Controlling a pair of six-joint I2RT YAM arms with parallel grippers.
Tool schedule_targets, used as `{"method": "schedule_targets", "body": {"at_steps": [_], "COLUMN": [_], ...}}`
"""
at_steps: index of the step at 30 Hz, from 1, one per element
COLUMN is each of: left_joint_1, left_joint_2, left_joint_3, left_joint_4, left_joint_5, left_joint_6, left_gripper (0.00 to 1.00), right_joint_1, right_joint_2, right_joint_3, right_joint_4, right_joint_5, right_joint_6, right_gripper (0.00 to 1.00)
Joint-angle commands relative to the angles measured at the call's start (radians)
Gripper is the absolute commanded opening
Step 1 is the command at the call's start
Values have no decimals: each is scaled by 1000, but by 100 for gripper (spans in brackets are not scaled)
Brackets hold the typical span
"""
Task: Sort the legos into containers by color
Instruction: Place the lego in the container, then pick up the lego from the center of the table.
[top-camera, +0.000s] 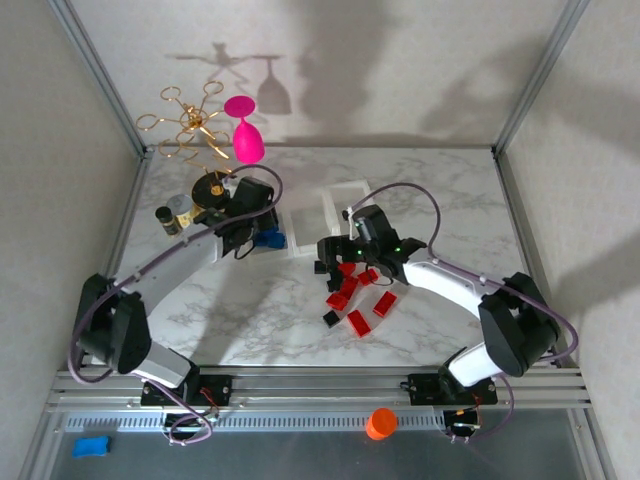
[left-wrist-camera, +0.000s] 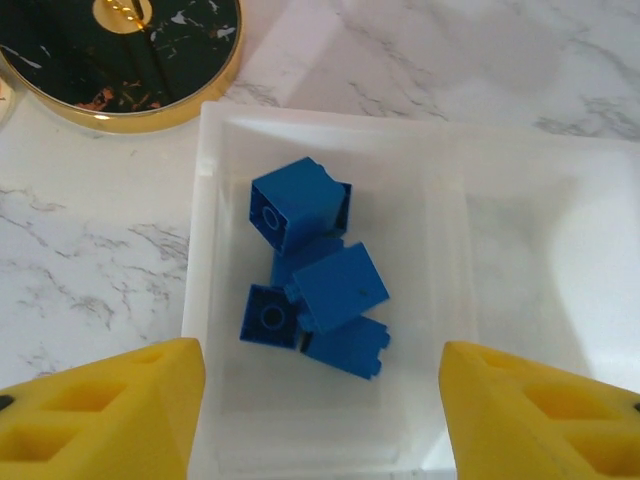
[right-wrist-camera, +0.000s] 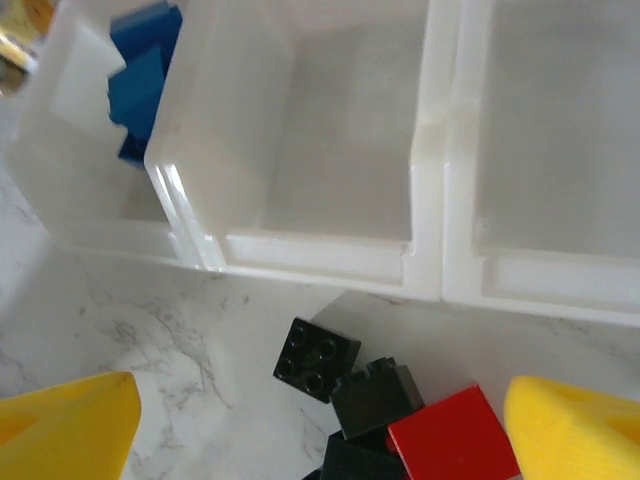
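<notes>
Over the left end of the containers (left-wrist-camera: 215, 115), hovering with the left hand (left-wrist-camera: 320, 400) spread wide and gripping nothing, yellow fingers (left-wrist-camera: 100, 410) either side of a heap of blue legos (left-wrist-camera: 320, 280) already lying in that compartment, beside the gold stand base (left-wrist-camera: 120, 50). Just near of the tray on the bench (top-camera: 250, 310), lying loose in a scatter, red legos (top-camera: 358, 322) and black legos (right-wrist-camera: 317, 358), some touching, some apart. Above them, poised with the right hand (right-wrist-camera: 320, 420) likewise released and holding nothing, with a black brick and a red brick (right-wrist-camera: 440, 435) down between its fingers. Nothing seen in the middle compartment (right-wrist-camera: 310, 250) or the right compartment (right-wrist-camera: 540, 275). Judged light, stiff and hard, smooth-walled and somewhat slippery; unlikely to break, yet apt to skitter, spin or tip if touched by one finger before the other. Best taken across two flat opposite side walls, low on the body and square on, never corner to corner nor over the studs. Better to start with an outlying brick having bare bench on both sides, since closing on one in the tight cluster would probably drag or wedge a neighbour. Worth releasing low inside a compartment, to stop bouncing out; worth sparing the tray any knock, as probably light enough to slide.
</notes>
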Motion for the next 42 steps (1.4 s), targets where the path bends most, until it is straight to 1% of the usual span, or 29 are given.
{"method": "schedule_targets", "body": {"at_steps": [1, 4, 6, 10, 11, 14, 19, 23, 34, 35, 37, 38, 40, 42], "left_joint_1": [-8, -11, -12, -14, -15, -17, -18, -18, -20, -21, -20, -21, -20, -20], "left_joint_2": [-82, -156, -201, -268, -287, -328, -348, -329, -306, -306, -307, -308, -313, -317], "left_joint_3": [-79, -150, -201, -264, -283, -331, -357, -352, -364, -364, -361, -359, -359, -361], "left_joint_4": [27, 48, 73, 81, 93, 134, 149, 140, 157, 158, 155, 156, 151, 143], "left_joint_5": [51, 84, 112, 121, 129, 146, 160, 160, 151, 152, 153, 154, 148, 142], "left_joint_6": [-28, -41, -44, -71, -73, -76, -84, -86, -104, -104, -102, -101, -100, -98], "left_gripper": [65, 69, 74, 86, 87, 91, 99, 100, 100, 100, 100, 100, 100, 100], "right_joint_1": [57, 91, 113, 141, 150, 169, 185, 195, 229, 229, 235, 237, 245, 252], "right_joint_2": [31, 52, 62, 85, 90, 109, 145, 157, 209, 214, 227, 231, 234, 234], "right_joint_3": [38, 58, 54, 59, 59, 52, 62, 57, 86, 91, 103, 106, 109, 107], "right_joint_4": [-121, -187, -207, -241, -242, -231, -246, -247, -265, -263, -268, -265, -262, -256], "right_joint_5": [79, 116, 143, 151, 158, 175, 208, 218, 268, 267, 269, 269, 268, 266], "right_joint_6": [-30, -12, -13, -15, -19, -27, -22, -24, -28, -28, -29, -31, -35, -35], "right_gripper": [90, 85, 79, 68, 66, 64, 59, 57, 47, 47, 54, 55, 56, 53]}}
